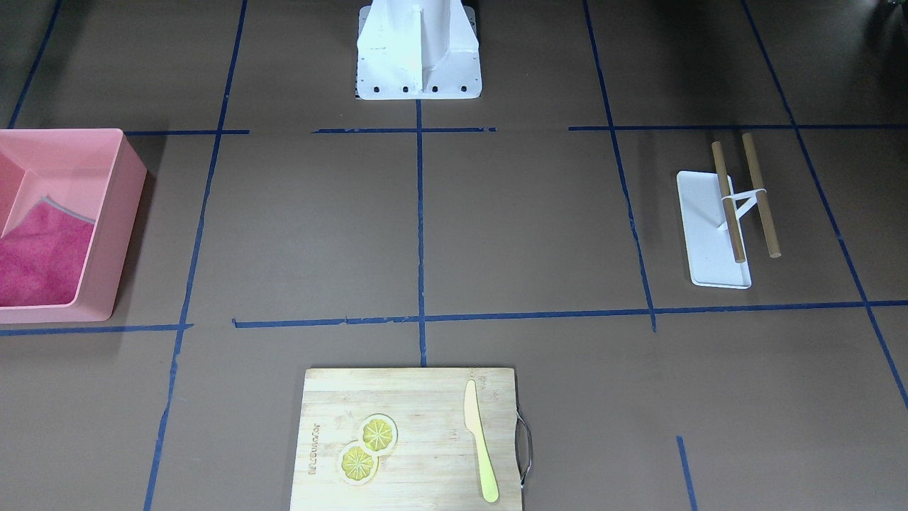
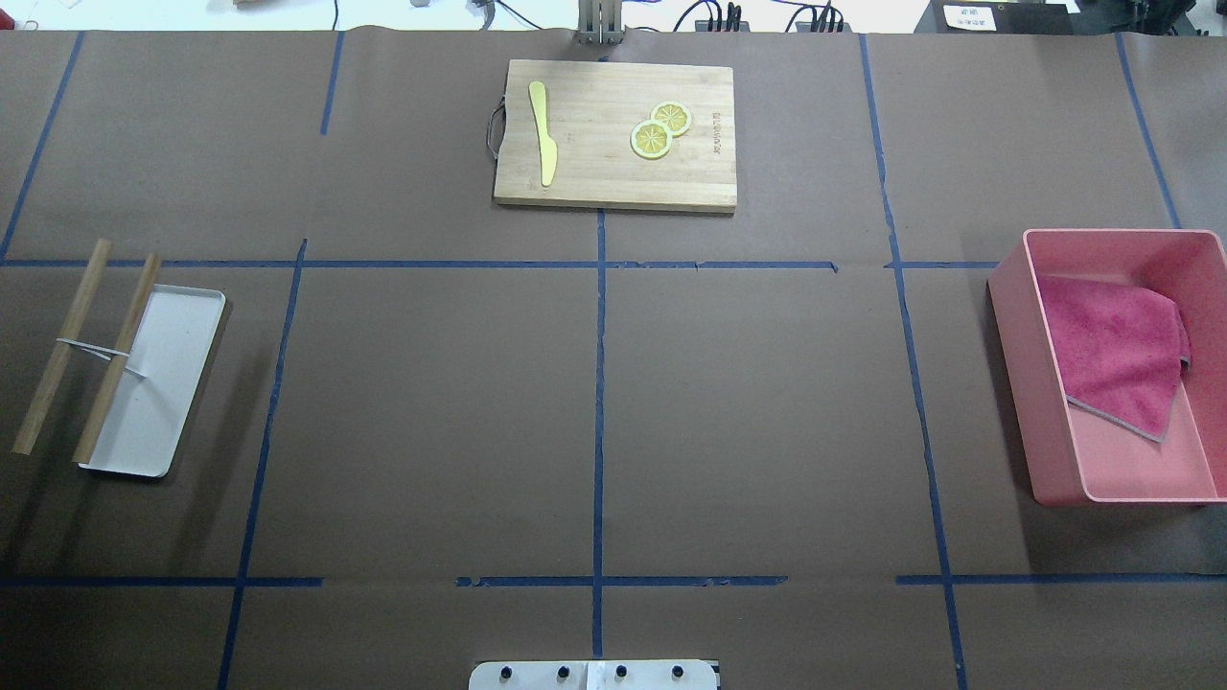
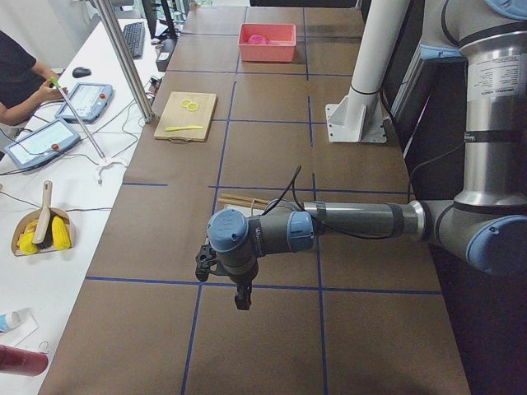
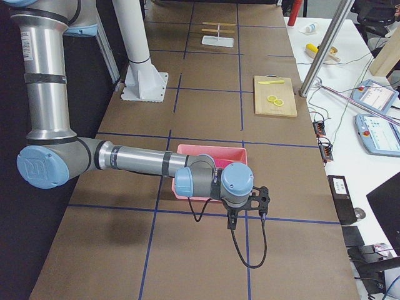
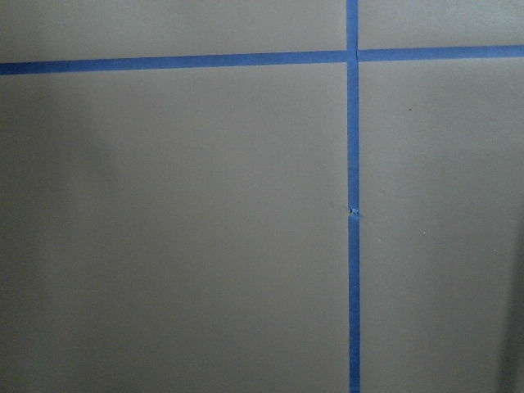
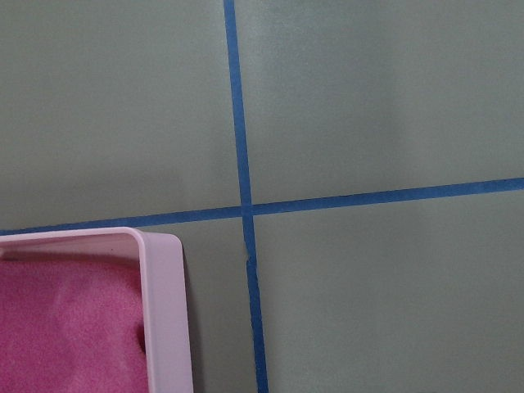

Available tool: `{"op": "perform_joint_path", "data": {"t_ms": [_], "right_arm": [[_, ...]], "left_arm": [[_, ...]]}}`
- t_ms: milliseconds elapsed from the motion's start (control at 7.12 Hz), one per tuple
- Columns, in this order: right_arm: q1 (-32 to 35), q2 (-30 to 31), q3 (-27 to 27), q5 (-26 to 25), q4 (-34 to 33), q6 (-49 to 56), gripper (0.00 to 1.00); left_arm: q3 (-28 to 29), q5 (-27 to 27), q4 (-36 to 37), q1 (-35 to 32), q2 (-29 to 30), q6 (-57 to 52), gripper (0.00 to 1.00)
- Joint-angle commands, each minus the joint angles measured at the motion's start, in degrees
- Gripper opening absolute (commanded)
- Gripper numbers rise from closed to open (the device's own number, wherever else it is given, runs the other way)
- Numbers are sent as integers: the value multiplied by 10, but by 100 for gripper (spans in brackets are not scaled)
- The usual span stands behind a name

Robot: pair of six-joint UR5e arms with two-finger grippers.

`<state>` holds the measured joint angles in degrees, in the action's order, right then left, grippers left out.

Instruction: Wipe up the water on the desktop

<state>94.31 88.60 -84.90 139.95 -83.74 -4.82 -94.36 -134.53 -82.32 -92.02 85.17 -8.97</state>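
The desktop (image 2: 431,412) is a matte brown surface with a grid of dark-blue tape; I can make out no water on it in any view. A pink cloth (image 2: 1112,355) lies in a pink bin (image 2: 1054,479) at the table's right end, and also shows in the right wrist view (image 6: 65,327). My left gripper (image 3: 226,284) hangs above bare desktop at the left end. My right gripper (image 4: 247,212) hangs just beside the bin's far right corner. Both show only in the side views, so I cannot tell whether they are open or shut.
A bamboo cutting board (image 2: 613,134) with a yellow knife (image 2: 544,134) and two lemon slices (image 2: 659,129) lies at the far middle. A white tray (image 2: 163,383) with two wooden rods (image 2: 86,355) sits at the left. An operator (image 3: 20,78) sits beside the table.
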Motion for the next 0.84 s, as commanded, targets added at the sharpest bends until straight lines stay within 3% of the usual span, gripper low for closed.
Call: {"op": "perform_joint_path", "data": {"t_ms": [0,702], "right_arm": [[0,0,0,1,0,0,100],[0,1,0,-6,0,1,100]], "left_arm": [[1,0,0,0,0,0,100],[1,0,0,0,1,1,100]]}}
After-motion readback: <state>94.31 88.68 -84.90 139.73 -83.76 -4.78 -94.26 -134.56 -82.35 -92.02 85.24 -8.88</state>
